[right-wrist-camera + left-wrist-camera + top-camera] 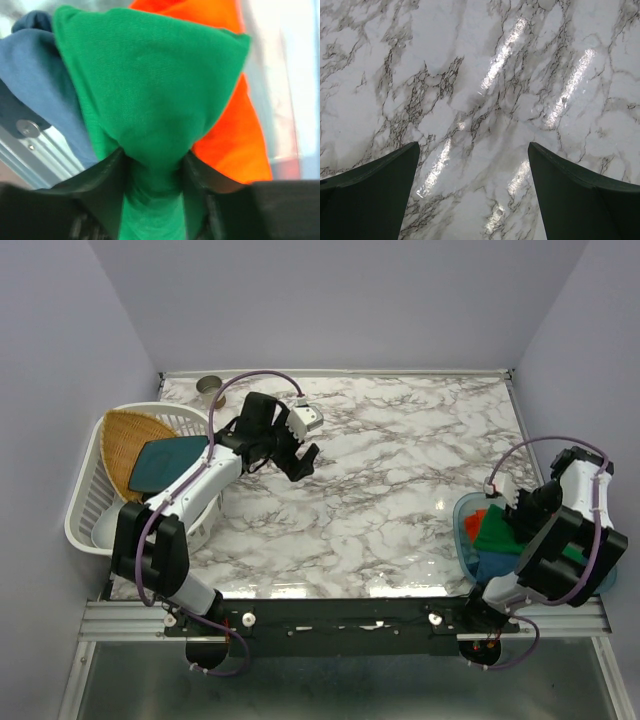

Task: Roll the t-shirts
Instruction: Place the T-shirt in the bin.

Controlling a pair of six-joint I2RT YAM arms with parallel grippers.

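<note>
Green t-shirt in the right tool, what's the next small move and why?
Probably lower it and let go: the right tool pinches a fold of the green t-shirt, which is bunched against the orange t-shirt and blue t-shirt in the bin.

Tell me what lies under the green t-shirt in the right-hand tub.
Under the green t-shirt, an orange-red t-shirt and a blue t-shirt show at its sides. How far they reach beneath it, and the floor of the tub, are covered.
</note>
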